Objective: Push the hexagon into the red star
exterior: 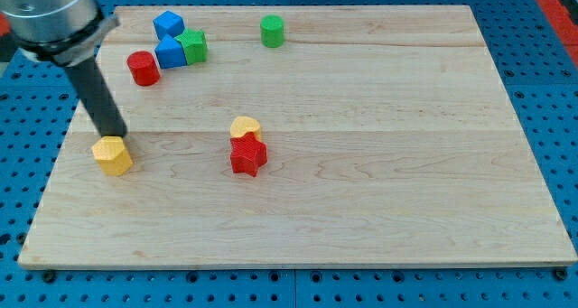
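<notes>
My tip (pixel 118 135) touched the yellow hexagon (pixel 112 155) near the surface's (pixel 379 200) left edge, not yet placed to shove it toward the red star (pixel 247 155); no fingers existed.

Yellow hexagon (pixel 112 154), red star (pixel 247 155), 2 blue blocks (pixel 169 39), pale wooden board (pixel 379 145).

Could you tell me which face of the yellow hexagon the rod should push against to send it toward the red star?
Press the yellow hexagon's view-left face and push toward the view's right, since the red star lies level with it on that side. My tip now sits at the hexagon's top edge, so it should come round first.
</notes>
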`<state>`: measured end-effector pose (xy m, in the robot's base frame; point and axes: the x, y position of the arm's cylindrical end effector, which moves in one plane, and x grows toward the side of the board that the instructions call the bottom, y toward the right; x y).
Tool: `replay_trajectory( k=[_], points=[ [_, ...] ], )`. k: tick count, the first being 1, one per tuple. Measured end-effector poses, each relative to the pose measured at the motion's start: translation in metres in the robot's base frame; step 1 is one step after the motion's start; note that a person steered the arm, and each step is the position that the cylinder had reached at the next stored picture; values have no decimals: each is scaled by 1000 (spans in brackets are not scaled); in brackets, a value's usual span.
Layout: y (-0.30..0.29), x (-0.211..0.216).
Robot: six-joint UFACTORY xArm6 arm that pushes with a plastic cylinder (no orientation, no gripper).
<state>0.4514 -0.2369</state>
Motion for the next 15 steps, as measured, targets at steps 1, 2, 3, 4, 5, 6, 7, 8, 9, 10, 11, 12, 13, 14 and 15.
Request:
replay_trajectory(
  k=[1,2,3,4,5,6,7,8,9,10,11,12,13,14,15],
  points=[
    [-31,1],
    [-11,25],
    [73,42],
    [122,47],
    [108,83],
    [151,113],
    [174,97],
    [174,86],
    [162,133],
    [109,122],
    [111,101],
    [118,71],
    [125,81],
    [107,70],
    [37,25]
  ],
)
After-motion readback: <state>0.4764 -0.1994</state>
